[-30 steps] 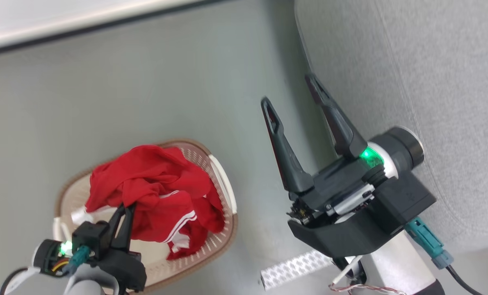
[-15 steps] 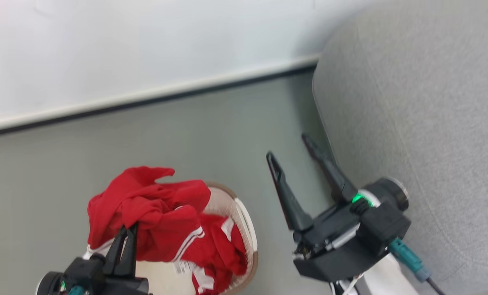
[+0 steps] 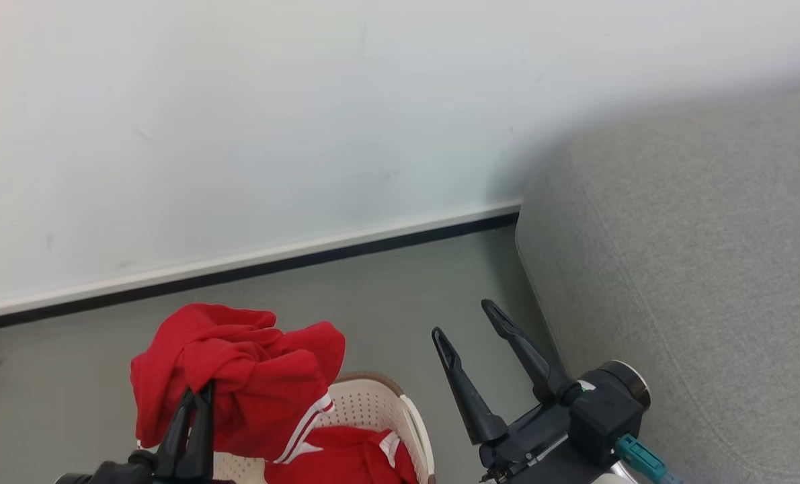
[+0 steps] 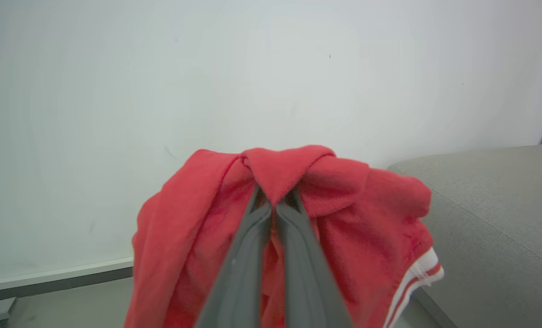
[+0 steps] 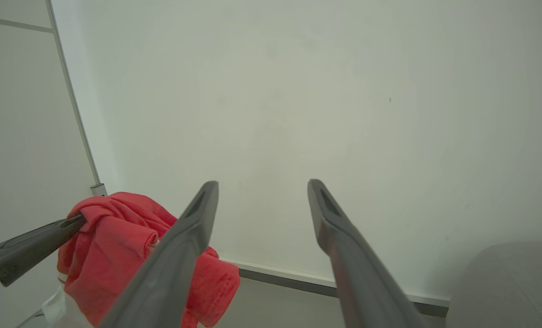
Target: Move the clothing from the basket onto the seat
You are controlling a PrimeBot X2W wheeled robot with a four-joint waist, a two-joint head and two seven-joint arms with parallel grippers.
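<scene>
The clothing (image 3: 238, 376) hangs at the lower left of the frame, above the basket (image 3: 373, 405), clamped between your closed left fingers (image 3: 203, 423). Your right fingers (image 3: 464, 390) gape wide and empty, lower centre, beside the seat (image 3: 696, 269).

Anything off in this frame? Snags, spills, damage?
Nothing damaged or spilled. One thing to watch: the red garment is bunched over the shut left hand, and more red cloth lies in the basket below; same piece trailing or a second one, I cannot tell. The right hand is open, empty, beside the seat.
</scene>
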